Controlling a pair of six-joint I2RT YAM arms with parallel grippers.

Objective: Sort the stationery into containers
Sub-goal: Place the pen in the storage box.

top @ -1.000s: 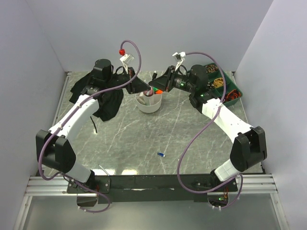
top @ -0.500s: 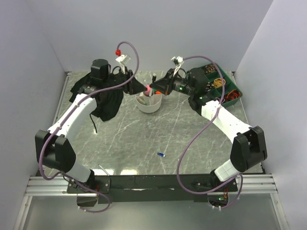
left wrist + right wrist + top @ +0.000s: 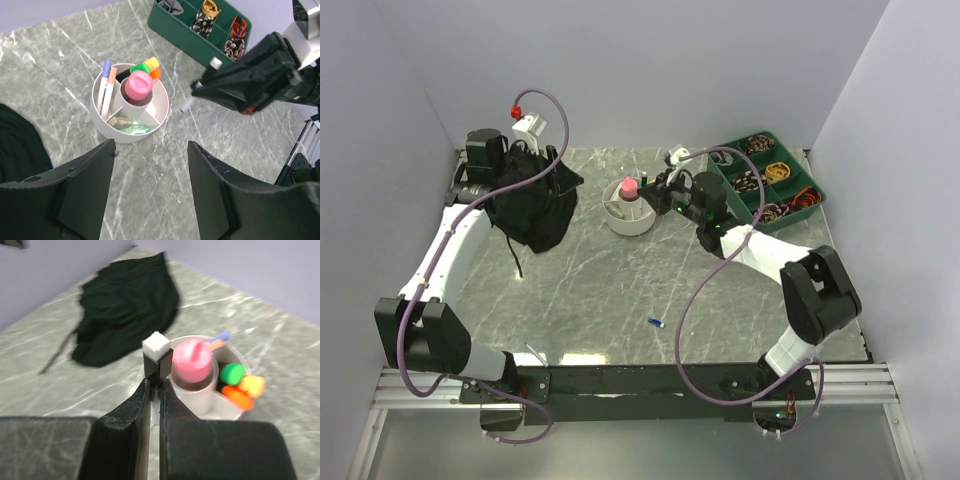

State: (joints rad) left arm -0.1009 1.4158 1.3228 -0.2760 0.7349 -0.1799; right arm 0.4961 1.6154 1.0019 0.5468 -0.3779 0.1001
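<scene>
The pink-capped bottle [image 3: 138, 85] now stands upright in the centre cup of the white bowl [image 3: 125, 139]. A second ago both grippers met over it, but the left gripper [image 3: 151, 165] has let go, fingers apart, and drawn back over the black bag [image 3: 535, 205]. The right gripper [image 3: 155, 390], just beside the bowl, is clamped on a thin white-tipped pen [image 3: 157, 347], probably next in, though the tall bottle and the highlighters [image 3: 150, 67] crowd its way; a blue piece [image 3: 655, 322] lies well apart.

Cloth bag [image 3: 532, 207], seemingly plastic bowl [image 3: 118, 136]
</scene>
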